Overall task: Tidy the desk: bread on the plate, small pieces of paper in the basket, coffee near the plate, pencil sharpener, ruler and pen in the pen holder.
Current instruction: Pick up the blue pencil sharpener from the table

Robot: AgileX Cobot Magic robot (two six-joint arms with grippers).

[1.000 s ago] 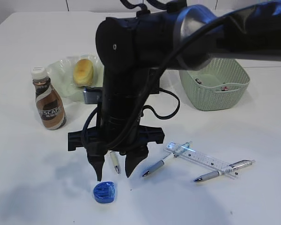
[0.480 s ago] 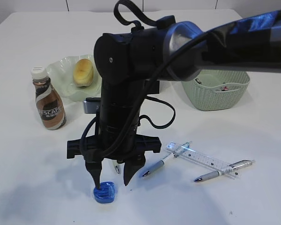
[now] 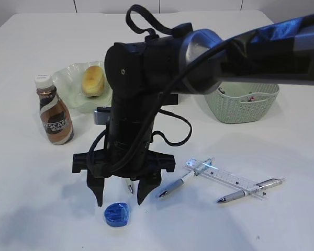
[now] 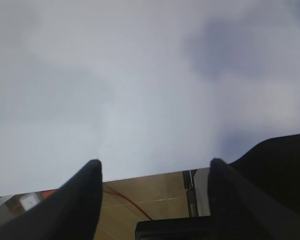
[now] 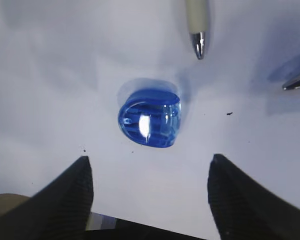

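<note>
The blue pencil sharpener (image 3: pixel 117 214) (image 5: pixel 150 118) lies on the white desk (image 3: pixel 36 209). My right gripper (image 3: pixel 120 202) (image 5: pixel 150 159) hangs open just above and behind it, touching nothing. A white pen (image 3: pixel 129 185) (image 5: pixel 197 30) lies behind the fingers. Two silver pens (image 3: pixel 180 183) (image 3: pixel 248 190) flank the clear ruler (image 3: pixel 225 178). The bread (image 3: pixel 93 79) sits on the ruffled green plate (image 3: pixel 68 78), and the coffee (image 3: pixel 54 111) stands in front of it. The basket (image 3: pixel 240 104) holds small pale bits. The pen holder is mostly hidden behind my right arm. My left gripper (image 4: pixel 155 161) is open over bare desk.
My right arm (image 3: pixel 146 68) crosses the middle and hides the desk behind it. The left wrist view shows the desk's edge (image 4: pixel 150 174) with floor beyond it. Another pen tip (image 5: pixel 296 82) shows at the right of the right wrist view.
My right gripper has come forward and down toward the pencil sharpener, and its jaws have spread wider. The sharpener, pens and ruler have not moved.
</note>
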